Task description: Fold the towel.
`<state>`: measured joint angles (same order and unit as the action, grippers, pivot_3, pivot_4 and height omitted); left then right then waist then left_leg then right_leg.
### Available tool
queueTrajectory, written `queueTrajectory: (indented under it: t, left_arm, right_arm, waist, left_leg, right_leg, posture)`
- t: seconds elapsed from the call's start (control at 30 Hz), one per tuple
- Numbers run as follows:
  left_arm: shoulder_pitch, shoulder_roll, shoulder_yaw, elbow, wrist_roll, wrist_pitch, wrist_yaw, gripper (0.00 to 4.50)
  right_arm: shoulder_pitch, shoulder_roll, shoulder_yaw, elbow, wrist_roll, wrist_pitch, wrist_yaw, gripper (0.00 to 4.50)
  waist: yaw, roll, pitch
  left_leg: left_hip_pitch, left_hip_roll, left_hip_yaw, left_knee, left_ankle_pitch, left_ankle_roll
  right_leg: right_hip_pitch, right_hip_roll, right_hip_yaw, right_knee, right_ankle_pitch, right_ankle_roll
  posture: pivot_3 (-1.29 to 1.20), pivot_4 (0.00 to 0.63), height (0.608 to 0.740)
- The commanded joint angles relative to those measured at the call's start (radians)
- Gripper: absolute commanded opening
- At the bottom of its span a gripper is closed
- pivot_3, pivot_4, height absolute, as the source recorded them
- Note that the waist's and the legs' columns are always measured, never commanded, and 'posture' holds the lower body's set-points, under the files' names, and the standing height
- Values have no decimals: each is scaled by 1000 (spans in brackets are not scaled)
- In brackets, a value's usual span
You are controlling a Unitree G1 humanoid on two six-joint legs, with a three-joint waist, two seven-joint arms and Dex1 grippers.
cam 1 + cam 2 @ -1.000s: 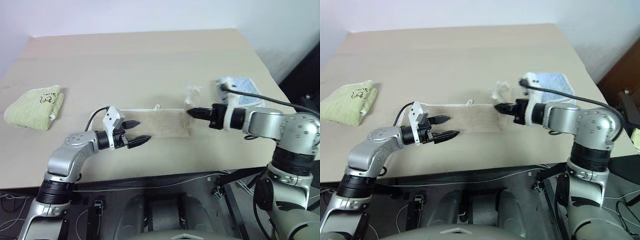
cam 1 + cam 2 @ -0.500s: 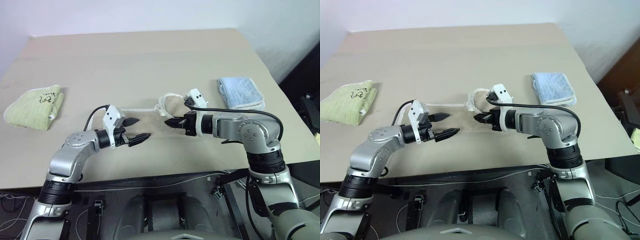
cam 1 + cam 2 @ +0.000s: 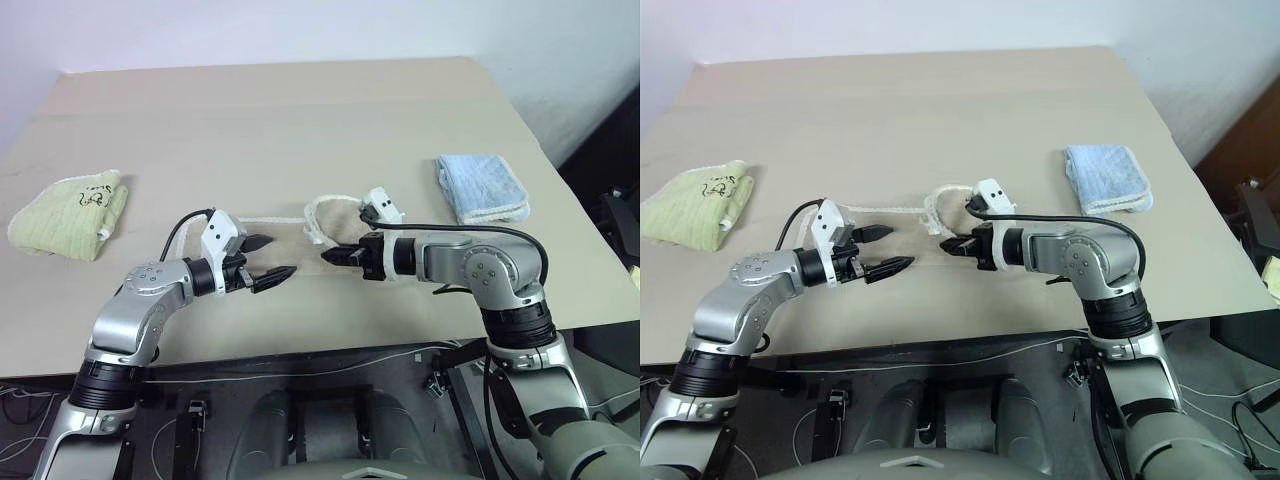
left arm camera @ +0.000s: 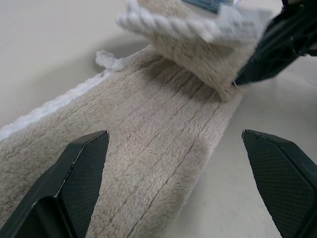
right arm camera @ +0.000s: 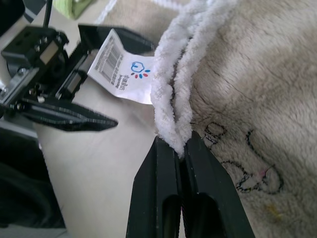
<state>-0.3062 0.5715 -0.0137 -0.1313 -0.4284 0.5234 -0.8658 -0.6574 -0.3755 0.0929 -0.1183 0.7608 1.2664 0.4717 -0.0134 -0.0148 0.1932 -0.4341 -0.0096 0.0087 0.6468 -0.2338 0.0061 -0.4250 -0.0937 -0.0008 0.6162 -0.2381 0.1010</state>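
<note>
On our tan surface (image 3: 300,120) we count three towels. The beige terry towel (image 3: 330,238) with white corded edging lies near the front edge, its right end lifted and doubled leftward. Its white sewn-in label (image 5: 124,74) shows a barcode and a small blue cloud logo. Our right gripper (image 3: 328,256) pinches that corded edge; our left gripper (image 3: 270,258) gapes wide over the flat part. One green towel (image 3: 70,212) sits left, one light blue towel (image 3: 482,186) right.
</note>
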Motion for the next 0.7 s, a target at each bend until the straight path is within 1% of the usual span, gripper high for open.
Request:
queueTrajectory:
  t: [0.03,0.1,0.13,0.17,0.27,0.4,0.5,0.57,0.67,0.7]
  left_arm:
    - [-11,1,18,-8,3,-27,3,4500]
    - [-14,-2,15,-5,4,-29,3,4500]
    - [-15,-2,15,-4,4,-30,3,4500]
    - [-15,-3,16,-1,4,-32,1,4500]
    - [-19,-3,23,-2,1,-38,2,4500]
    - [-28,-7,57,-14,-23,-61,-1,4500]
    - [-64,-20,116,-12,-93,-41,-7,4500]
    - [-91,-25,144,-6,-133,-14,-6,4500]
    - [-141,-42,147,18,-170,-6,-30,4500]
    - [-154,-49,142,31,-172,-10,-35,4321]
  right_arm:
    - [-1,7,-17,-52,19,12,19,25]
    - [0,10,-9,-54,11,8,23,25]
    - [-1,14,-5,-52,5,4,24,495]
    - [-3,22,-7,-44,-2,-4,18,714]
    - [-5,27,-14,-40,-6,-5,20,1648]
    - [14,18,-100,-61,42,1,36,2935]
    - [40,1,-184,-106,109,-8,76,2935]
    - [55,-8,-202,-122,123,-15,89,2935]
    - [98,1,-195,-153,68,-141,101,2316]
    - [111,2,-185,-164,50,-186,111,1963]
  waist:
    - [0,0,0]
    - [0,0,0]
    - [0,0,0]
    - [0,0,0]
    - [-1,0,0]
    - [1,0,0]
    - [3,0,0]
    - [3,0,0]
    - [1,0,0]
    - [1,0,0]
  left_leg:
    - [0,0,0,0,0,0]
    - [0,0,0,0,0,0]
    - [0,0,0,0,0,0]
    - [0,0,0,0,0,0]
    - [0,0,0,0,0,0]
    - [0,0,0,0,0,-1]
    - [-2,-1,0,0,0,-1]
    - [-2,-1,-1,0,0,-1]
    - [-2,-1,-1,0,0,0]
    - [-2,-1,-1,0,0,0]
  right_leg:
    - [0,0,0,0,0,0]
    - [0,0,0,0,0,0]
    - [0,0,0,0,0,0]
    - [0,0,0,0,0,0]
    - [-1,-1,0,0,0,0]
    - [-1,-1,0,0,0,0]
    - [-1,-2,0,0,0,0]
    - [-2,-2,0,0,0,0]
    - [-2,-2,-1,0,0,0]
    - [-2,-2,-1,0,0,0]
  posture:
    - [0,150,740]
    - [0,150,740]
    - [0,150,740]
    - [0,150,740]
    - [0,150,740]
    - [0,150,740]
    - [0,150,740]
    - [0,150,740]
    - [0,150,740]
    - [0,150,740]
